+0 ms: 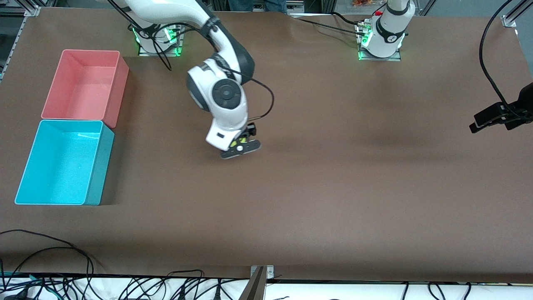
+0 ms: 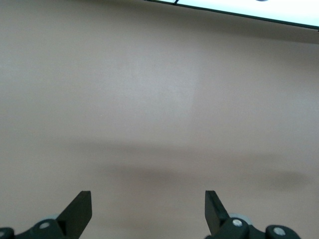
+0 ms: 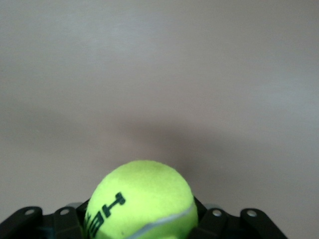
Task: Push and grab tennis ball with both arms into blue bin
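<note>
My right gripper (image 1: 240, 149) is shut on the tennis ball (image 1: 240, 147), low over the middle of the brown table. In the right wrist view the yellow-green ball (image 3: 142, 199) with black lettering fills the space between the jaws of the right gripper (image 3: 142, 226). The blue bin (image 1: 95, 166) stands empty at the right arm's end of the table, well apart from the ball. My left gripper (image 2: 148, 201) is open and empty over bare table. Both arms' bases show plainly in the front view.
An empty pink bin (image 1: 116, 89) touches the blue bin on the side farther from the front camera. A black part with a cable (image 1: 499, 114) juts in at the left arm's end. Loose cables (image 1: 62, 275) lie along the table's near edge.
</note>
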